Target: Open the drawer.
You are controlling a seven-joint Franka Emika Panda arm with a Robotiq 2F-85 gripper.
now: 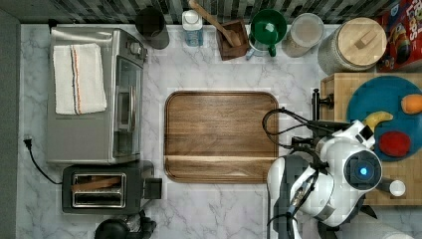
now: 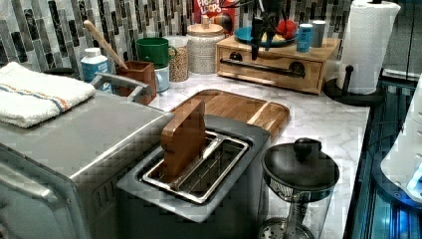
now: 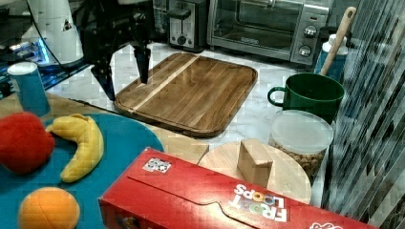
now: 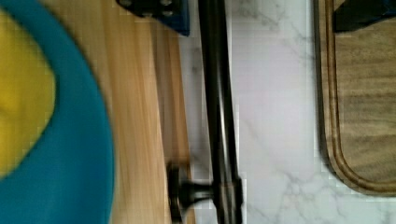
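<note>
Handle (image 4: 219,116) of the drawer (image 2: 271,67) lies between the spread gripper (image 3: 123,69) fingers.

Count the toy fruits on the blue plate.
3 on the plate: a banana near its middle, an orange at the top view's right edge, and a red fruit below the banana. The arm may hide more.

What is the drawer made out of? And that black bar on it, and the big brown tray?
The drawer looks like light wood, maybe bamboo: pale yellow with straight grain lines. Its bar handle seems to be metal painted or coated black, since it is smooth and a bit shiny. The tray looks like darker brown wood with streaky grain and a glossy, polished surface.
</note>
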